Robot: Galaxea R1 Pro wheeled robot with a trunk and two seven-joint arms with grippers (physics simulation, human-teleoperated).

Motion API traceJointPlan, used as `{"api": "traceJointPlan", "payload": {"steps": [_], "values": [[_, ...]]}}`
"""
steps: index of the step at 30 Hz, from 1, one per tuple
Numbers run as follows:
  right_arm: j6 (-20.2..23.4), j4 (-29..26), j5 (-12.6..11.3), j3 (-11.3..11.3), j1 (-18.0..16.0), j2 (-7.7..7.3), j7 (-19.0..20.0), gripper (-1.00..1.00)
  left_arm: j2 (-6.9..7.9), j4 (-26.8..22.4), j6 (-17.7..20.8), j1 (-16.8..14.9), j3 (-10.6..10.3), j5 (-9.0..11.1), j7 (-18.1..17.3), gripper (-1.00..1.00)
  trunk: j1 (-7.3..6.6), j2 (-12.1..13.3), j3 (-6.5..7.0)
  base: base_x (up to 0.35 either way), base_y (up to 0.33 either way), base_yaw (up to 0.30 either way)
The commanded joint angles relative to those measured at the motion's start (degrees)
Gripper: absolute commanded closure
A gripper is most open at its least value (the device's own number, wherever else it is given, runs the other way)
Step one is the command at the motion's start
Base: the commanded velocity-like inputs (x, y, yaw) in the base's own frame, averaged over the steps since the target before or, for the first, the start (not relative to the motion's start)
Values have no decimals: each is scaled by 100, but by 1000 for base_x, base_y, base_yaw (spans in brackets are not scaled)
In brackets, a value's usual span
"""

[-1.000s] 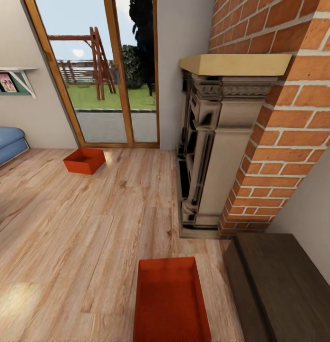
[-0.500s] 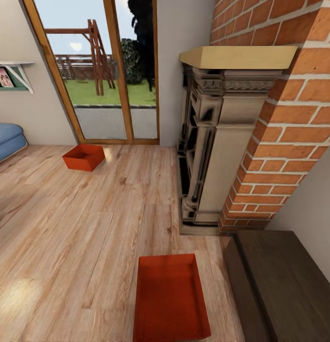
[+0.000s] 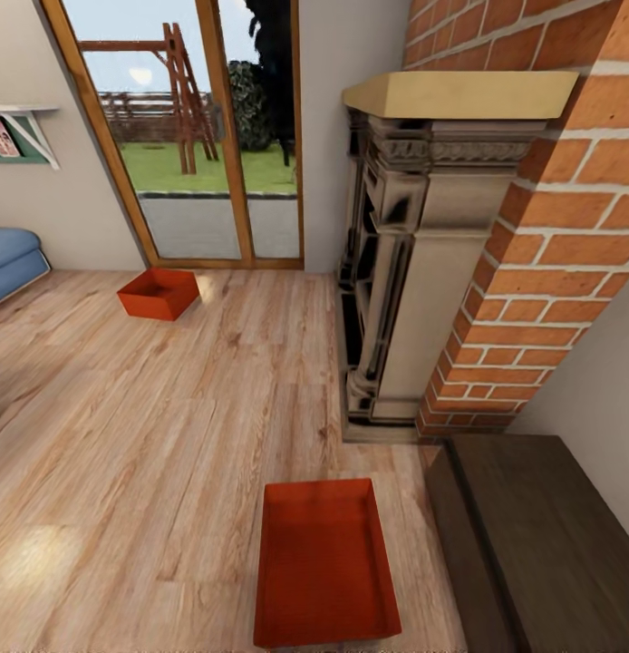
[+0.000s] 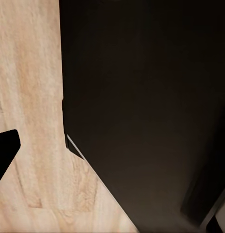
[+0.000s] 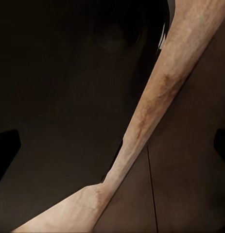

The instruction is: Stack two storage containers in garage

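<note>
The near tray (image 3: 324,562) lies on the wood floor (image 3: 151,435) beside the fireplace (image 3: 414,272), the far tray (image 3: 159,293) by the glass doors (image 3: 188,136); both look light and stiff, best gripped by a low wall, and whether either hand is apart or together cannot be told.

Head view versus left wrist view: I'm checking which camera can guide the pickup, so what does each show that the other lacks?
The head view alone shows the near storage container, the far storage container by the glass doors, the brick fireplace, the blue sofa and a dark bench. The left wrist view alone shows a large black shape up close. Both show the light wood-plank floor.
</note>
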Motion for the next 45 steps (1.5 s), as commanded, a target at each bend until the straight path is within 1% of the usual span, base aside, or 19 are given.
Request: {"api": "traceJointPlan", "payload": {"steps": [1,24,31,45], "values": [[-33,16,-61,38,-5,-1,32,-100,-2,5,-19,-2,8,32,5,-100,0,-2,-13,0,0,0],[-33,16,-68,35,-5,1,27,-100,-2,5,-20,-2,8,32,4,-100,0,-2,-218,0,0,0],[-33,16,-110,27,-5,-1,25,-100,-2,5,-22,-2,8,32,5,-100,0,-2,-228,0,0,0],[-26,16,-104,26,-5,6,28,-100,-2,5,-24,-2,8,32,8,-100,0,-2,-228,0,0,0]]}}
